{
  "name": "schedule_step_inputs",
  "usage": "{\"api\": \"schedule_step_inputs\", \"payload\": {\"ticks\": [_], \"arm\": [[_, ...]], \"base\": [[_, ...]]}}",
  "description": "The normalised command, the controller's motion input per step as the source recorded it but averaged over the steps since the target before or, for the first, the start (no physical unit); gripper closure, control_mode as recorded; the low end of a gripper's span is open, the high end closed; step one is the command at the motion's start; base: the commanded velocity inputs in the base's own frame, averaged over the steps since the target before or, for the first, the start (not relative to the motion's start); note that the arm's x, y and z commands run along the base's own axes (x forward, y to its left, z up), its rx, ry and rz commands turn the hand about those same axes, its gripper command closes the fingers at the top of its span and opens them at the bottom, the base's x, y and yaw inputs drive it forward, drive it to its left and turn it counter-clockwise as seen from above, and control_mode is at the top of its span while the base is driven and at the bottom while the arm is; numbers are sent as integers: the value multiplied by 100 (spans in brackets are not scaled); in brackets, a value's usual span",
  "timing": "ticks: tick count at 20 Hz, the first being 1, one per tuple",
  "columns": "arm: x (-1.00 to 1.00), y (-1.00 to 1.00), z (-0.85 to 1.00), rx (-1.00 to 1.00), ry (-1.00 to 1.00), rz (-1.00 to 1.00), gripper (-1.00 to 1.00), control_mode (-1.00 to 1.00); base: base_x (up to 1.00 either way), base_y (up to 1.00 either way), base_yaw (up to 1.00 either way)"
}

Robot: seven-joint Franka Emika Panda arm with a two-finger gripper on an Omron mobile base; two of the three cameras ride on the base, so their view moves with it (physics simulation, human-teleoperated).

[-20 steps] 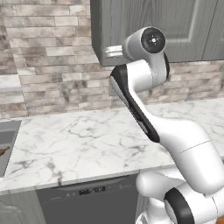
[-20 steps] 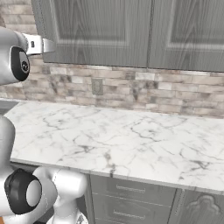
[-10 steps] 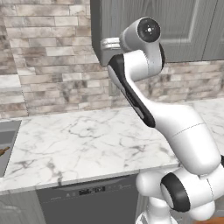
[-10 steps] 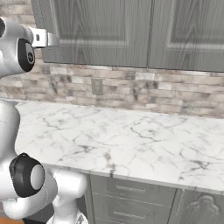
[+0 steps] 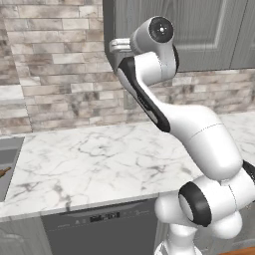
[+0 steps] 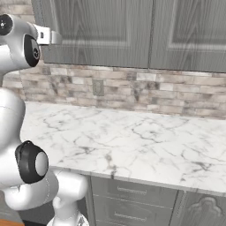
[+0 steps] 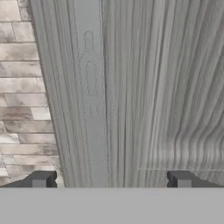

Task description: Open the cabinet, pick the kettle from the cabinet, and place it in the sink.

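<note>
The grey wood-grain cabinet (image 5: 199, 30) hangs on the wall above the counter with both doors shut (image 6: 101, 31). My gripper (image 5: 114, 46) is raised to the lower left corner of the left door, pointing at its front. In the hand view the door's left edge (image 7: 92, 96) is very close, and my gripper (image 7: 111, 180) is open with nothing between its fingertips (image 7: 41, 179). From the right, my gripper (image 6: 55, 37) sits just in front of the door's lower left corner. The kettle is hidden. A corner of the sink (image 5: 8, 155) shows at the far left.
A white marble counter (image 5: 99, 159) runs below, backed by a stone-brick wall (image 5: 50, 74) with an outlet (image 6: 98, 87). A dark dishwasher front (image 5: 99, 229) and grey base cabinets (image 6: 132, 198) sit under it. A brown object (image 5: 4, 172) lies in the sink.
The arm has lifted the hand up and slightly left, closer to the cabinet door's lower left corner. The jaws have stayed open.
</note>
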Motion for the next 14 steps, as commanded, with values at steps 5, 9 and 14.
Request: {"api": "schedule_step_inputs", "payload": {"ticks": [5,9,14], "arm": [[36,8,0,0,0,0,-100,-100],[36,8,0,0,0,0,-100,-100],[40,8,0,2,0,3,-100,-100]], "base": [[0,0,0],[0,0,0],[0,0,0]]}}
